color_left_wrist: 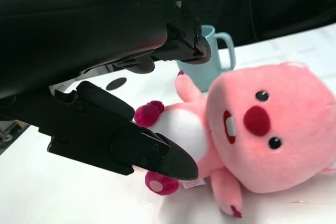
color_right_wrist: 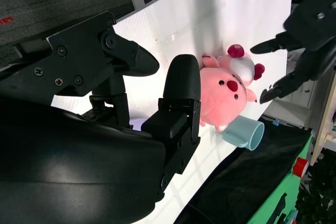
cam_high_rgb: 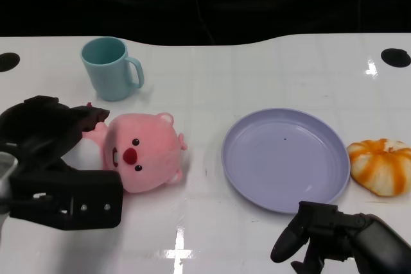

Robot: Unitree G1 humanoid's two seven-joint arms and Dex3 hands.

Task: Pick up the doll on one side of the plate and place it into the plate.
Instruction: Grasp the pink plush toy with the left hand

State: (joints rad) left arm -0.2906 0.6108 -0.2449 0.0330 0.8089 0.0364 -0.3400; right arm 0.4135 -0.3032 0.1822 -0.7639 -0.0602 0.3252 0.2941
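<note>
A pink plush doll (cam_high_rgb: pixel 142 152) with a red nose lies on its back on the white table, left of the lavender plate (cam_high_rgb: pixel 286 158). My left hand (cam_high_rgb: pixel 54 158) sits just left of the doll, fingers spread around its white belly (color_left_wrist: pixel 178 129) and dark pink feet without closing on it. The left wrist view shows the fingers (color_left_wrist: pixel 131 145) apart, with the doll (color_left_wrist: pixel 268 135) beyond them. My right hand (cam_high_rgb: pixel 327 235) hovers low by the plate's near rim, holding nothing. The right wrist view catches the doll (color_right_wrist: pixel 226 95) and the left hand (color_right_wrist: pixel 302 40) far off.
A teal mug (cam_high_rgb: pixel 110 68) stands behind the doll near the table's far edge. An orange-and-white plush pumpkin (cam_high_rgb: pixel 383 166) lies right of the plate. Black round marks (cam_high_rgb: pixel 395 58) sit at both far corners of the table.
</note>
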